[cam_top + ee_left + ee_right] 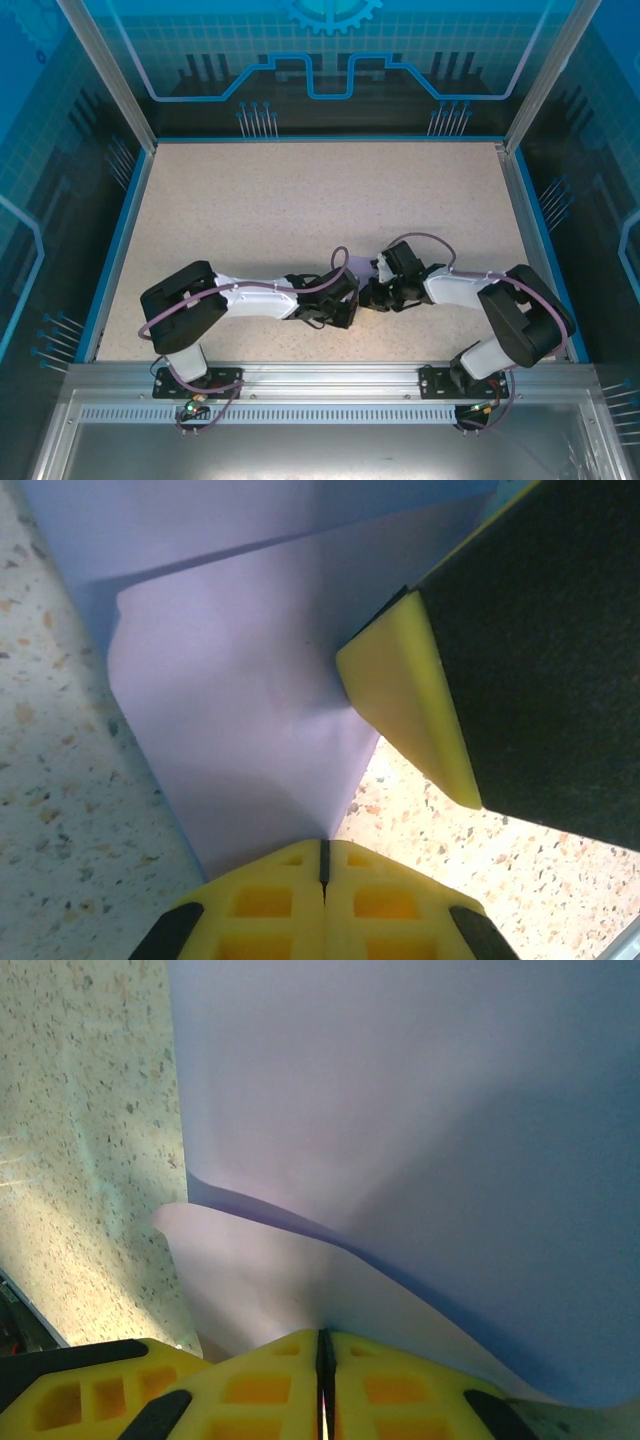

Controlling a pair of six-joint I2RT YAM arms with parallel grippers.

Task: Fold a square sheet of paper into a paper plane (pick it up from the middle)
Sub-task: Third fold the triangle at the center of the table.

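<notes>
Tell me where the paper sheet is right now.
The paper sheet is at the near middle of the table, clamped by the left gripper, while the right gripper is letting go of it.

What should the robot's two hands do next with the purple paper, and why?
Probably press the bend in the sheet of paper flat against the table. The left gripper is shut on it and the right gripper is letting go, and the right wrist view shows one layer curving loosely over another, a soft bend rather than a sharp crease.
</notes>
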